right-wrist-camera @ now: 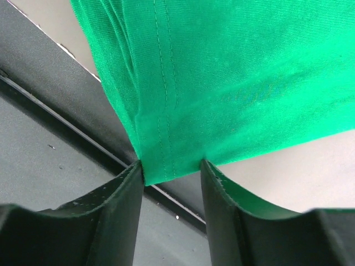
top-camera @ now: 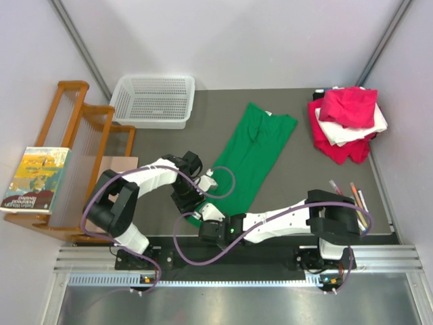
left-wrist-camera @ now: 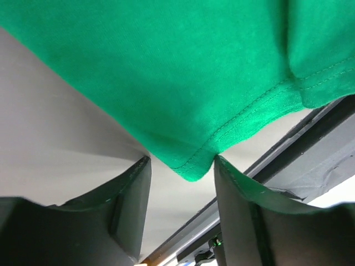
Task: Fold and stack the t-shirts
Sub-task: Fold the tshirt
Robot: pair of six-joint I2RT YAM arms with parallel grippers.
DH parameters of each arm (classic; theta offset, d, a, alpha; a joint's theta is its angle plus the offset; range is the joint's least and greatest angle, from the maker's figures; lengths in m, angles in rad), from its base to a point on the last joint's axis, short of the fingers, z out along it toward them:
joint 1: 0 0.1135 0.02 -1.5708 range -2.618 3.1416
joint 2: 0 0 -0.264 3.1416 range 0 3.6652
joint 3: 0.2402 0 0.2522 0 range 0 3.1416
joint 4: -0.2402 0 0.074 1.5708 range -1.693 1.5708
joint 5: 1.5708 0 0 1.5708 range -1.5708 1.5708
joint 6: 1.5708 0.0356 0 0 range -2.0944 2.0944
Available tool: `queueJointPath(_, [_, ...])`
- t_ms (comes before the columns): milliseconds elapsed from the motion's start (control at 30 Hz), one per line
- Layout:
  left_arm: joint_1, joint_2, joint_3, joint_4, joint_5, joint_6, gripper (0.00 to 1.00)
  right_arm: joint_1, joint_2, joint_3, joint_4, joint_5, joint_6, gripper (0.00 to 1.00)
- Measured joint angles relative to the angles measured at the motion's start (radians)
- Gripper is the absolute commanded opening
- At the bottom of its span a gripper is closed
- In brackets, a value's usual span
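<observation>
Left gripper [left-wrist-camera: 182,166] has its two matte black, wedge-shaped fingers spread partway, and the rounded, double-stitched hem corner of the green t-shirt [left-wrist-camera: 166,72] dips into the gap and brushes both tips without being squeezed flat. Right gripper [right-wrist-camera: 172,166] shows the same stance: its jaws are partly spread with a straight, stitched hem edge of the same soft knit hanging between them, folded layers showing at the left side. From above, the green t-shirt [top-camera: 254,152] lies as a long, narrow folded strip running diagonally across the dark grey table [top-camera: 298,189], collar end toward the far side and hem end at the near edge, where both grippers meet. The left arm rises from its base, bends at the elbow and reaches rightward and down to the hem; the right arm stretches low and far to its left, nearly flat along the near edge. At the far right a loose pile holds the magenta-pink t-shirt [top-camera: 348,105] on top, the white t-shirt [top-camera: 355,132] under it and the red t-shirt [top-camera: 338,150] lowest.
</observation>
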Motion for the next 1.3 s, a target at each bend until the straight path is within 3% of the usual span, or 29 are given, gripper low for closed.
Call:
queueJointPath(367, [0.000,0.027,0.021,-0.008,-0.016,-0.012,0.42,-0.002,0.003,0.000,-0.002,0.010,-0.007,0.09])
queueJointPath(400, [0.000,0.027,0.021,-0.006,-0.019,-0.012,0.38,-0.002,0.005,0.000,-0.001,0.009,-0.005,0.08])
queueJointPath(433, [0.000,0.028,0.021,-0.005,-0.023,-0.013,0.28,-0.002,0.006,0.000,-0.001,0.009,-0.003,0.06])
queueJointPath(533, [0.000,0.037,0.024,0.005,-0.030,-0.022,0.09,-0.002,0.007,0.000,0.000,0.008,0.001,0.05])
queueJointPath(600, [0.000,0.050,0.031,0.006,-0.027,-0.028,0.01,-0.003,0.007,0.000,0.002,0.008,0.004,0.04])
queueJointPath(1067, [0.000,0.060,0.043,-0.010,-0.023,-0.033,0.00,-0.005,-0.002,0.000,-0.004,0.008,0.016,0.00])
queueJointPath(1300, [0.000,0.014,0.044,-0.023,-0.029,-0.026,0.00,0.008,-0.100,0.000,-0.058,0.011,0.047,0.00])
